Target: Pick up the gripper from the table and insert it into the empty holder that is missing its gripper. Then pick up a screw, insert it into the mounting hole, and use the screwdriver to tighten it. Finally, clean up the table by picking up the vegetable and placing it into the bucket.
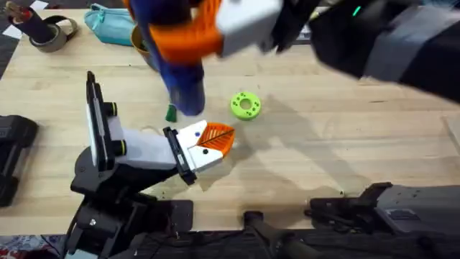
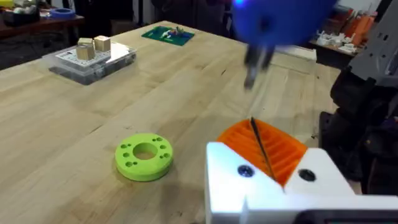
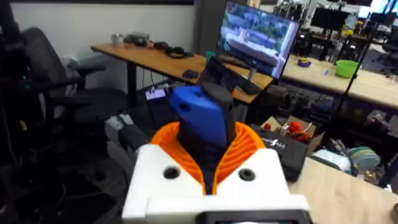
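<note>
At the upper left of the overhead frame a tape roll lies on the table, and just right of it the light blue zip pouch, zipped shut, so I cannot see inside. Next right, at the top edge, the yellow-orange rim of the bucket peeks out from behind my right arm's load; what it holds is hidden from me.

At the lower left stands my left arm, its upright plate pointing toward the top of the frame and its white gripper reaching right to the black clamp. The gripper's orange ribbed finger pads sit at that clamp end, their white block against the clamp.

My left gripper looks over the table from the end of that arm; its orange pads lie nearly closed, with a thin dark line between them and nothing held.

Above my left gripper, left of center, the dark green vegetable lies on the table, just beside the screwdriver's lower end. My right gripper is clamped on the blue screwdriver, held above the table near the top center, tip down.

Right of it the bright green ring disc lies flat on the wood.

In my left wrist view a clear plastic box at the upper left carries three small wooden blocks on its lid.
</note>
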You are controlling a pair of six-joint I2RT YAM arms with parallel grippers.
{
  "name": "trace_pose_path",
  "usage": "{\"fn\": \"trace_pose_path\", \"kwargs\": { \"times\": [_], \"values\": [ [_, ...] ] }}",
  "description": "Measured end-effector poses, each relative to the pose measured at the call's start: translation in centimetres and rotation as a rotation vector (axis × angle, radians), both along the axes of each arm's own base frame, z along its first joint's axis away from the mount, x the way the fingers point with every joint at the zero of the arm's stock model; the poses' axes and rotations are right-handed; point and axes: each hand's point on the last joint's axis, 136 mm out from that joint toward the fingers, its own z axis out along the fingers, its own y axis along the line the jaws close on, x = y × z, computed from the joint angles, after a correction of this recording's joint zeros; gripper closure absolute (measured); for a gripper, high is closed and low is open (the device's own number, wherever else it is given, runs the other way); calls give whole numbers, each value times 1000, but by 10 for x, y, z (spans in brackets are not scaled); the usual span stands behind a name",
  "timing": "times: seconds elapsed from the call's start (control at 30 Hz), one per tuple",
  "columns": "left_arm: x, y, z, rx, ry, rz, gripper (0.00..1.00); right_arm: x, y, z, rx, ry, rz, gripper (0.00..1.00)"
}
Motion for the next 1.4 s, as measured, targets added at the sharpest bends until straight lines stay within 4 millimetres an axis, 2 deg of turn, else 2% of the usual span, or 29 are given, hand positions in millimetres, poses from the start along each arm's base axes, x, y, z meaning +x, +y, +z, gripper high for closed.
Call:
{"fn": "trace_pose_path", "kwargs": {
  "times": [0.1,0.17,0.33,0.43,0.53,0.67,0.77,0.83,1.1,1.23,1.4],
  "values": [
    [0,0,0,0,0,0,982,9,-1,17,-52,50,-5,956],
    [0,0,0,0,0,0,982,18,-2,20,-106,115,-21,956],
    [0,0,0,0,0,0,982,59,-14,9,-204,271,-144,956],
    [0,0,0,0,0,0,982,99,-27,-10,-241,349,-321,958],
    [0,0,0,0,0,0,982,137,-42,-37,-289,370,-523,956],
    [0,0,0,0,0,0,982,161,-56,-75,-401,346,-701,958],
    [0,0,0,0,0,0,982,168,-67,-101,-505,299,-792,956],
    [0,0,0,0,0,0,982,169,-73,-111,-564,262,-830,957],
    [0,0,0,0,0,0,982,166,-103,-124,-837,64,-988,958],
    [0,0,0,0,0,0,982,151,-118,-148,-1010,45,-1000,957],
    [0,0,0,0,0,0,982,137,-126,-169,-1137,55,-967,956]
  ]
}}
